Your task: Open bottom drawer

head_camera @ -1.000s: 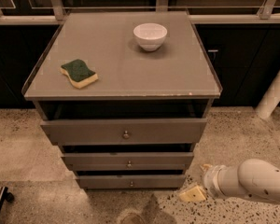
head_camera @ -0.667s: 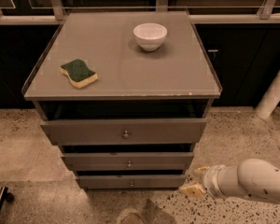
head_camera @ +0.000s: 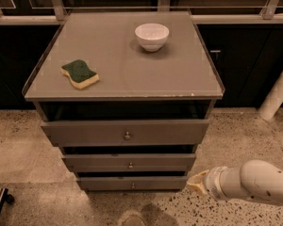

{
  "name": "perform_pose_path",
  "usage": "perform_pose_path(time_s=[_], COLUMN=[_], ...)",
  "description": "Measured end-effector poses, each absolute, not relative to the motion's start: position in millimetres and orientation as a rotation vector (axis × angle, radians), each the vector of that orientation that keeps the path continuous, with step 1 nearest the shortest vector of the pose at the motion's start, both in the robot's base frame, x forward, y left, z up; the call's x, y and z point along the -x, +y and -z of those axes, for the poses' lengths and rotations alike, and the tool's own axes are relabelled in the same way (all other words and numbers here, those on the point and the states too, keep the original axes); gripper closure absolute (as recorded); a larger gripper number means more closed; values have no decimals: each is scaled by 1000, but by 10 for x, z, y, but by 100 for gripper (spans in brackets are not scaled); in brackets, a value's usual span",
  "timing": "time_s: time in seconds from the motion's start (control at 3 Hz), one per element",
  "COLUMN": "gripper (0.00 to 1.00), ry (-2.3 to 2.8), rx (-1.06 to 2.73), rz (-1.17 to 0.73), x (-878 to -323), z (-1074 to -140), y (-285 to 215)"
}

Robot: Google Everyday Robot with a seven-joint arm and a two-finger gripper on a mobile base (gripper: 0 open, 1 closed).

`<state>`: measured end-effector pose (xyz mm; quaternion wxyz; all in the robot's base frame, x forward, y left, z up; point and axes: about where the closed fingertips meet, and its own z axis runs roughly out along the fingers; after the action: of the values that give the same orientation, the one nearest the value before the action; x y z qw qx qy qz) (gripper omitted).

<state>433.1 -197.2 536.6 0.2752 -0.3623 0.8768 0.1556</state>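
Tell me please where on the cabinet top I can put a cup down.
The top is mostly bare: the wide patch between the sponge and the bowl, and the whole front right corner. It is tight low down, where the pincer sits beside the right end of the bottom drawer.

Dim overhead light; jaws (lower right) lit.

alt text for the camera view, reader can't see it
The robot's gripper is low near the floor, close to the right end of the bottom drawer of a grey three-drawer cabinet, with its arm at the lower right. On the cabinet top sit a green-and-yellow sponge at left and a white bowl toward the back.
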Motion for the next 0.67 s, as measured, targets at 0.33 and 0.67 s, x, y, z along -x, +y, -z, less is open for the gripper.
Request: perform_pose_path(time_s=[0.33, 0.67], gripper=[100, 100], ry=[2334, 2332], rx=[938, 955], rz=[-379, -435], x=[-4345, -3963], z=[-5280, -4674], y=[-1935, -1494])
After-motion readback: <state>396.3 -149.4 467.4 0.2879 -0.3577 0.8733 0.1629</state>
